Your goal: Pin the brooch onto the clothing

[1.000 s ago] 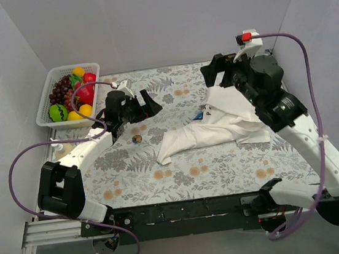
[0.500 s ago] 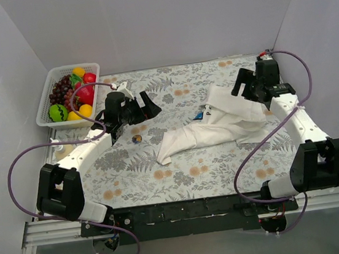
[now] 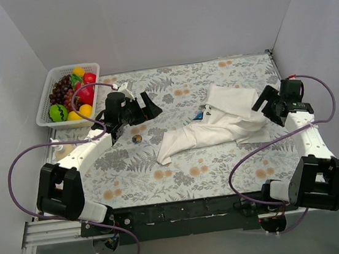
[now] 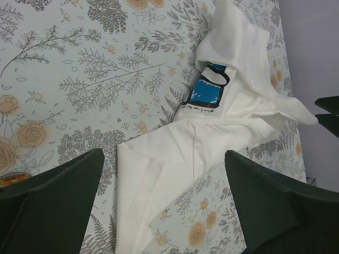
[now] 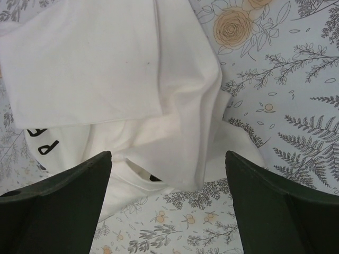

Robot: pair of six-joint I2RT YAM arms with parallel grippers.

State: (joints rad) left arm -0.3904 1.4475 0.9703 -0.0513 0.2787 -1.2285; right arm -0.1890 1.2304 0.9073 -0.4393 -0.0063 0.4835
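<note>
We see the white T-shirt lying crumpled on the right half of the flower-patterned surface, one folded part trailing toward the middle. Its blue-and-white print faces up, partly tucked under a fold. The brooch, a tiny dark round button, lies on the bare surface just left of the shirt's trailing end, apart from the cloth.

The left gripper hovers near the brooch on its far side, its fingers spread wide with nothing between them; its wrist camera looks across at the shirt and the print. The right gripper hangs at the shirt's right edge, its fingers likewise spread apart and holding nothing, with layered white folds below them. We cannot tell whether they touch the cloth.

A white basket of toy fruit sits at the far left corner, well apart from the shirt.
</note>
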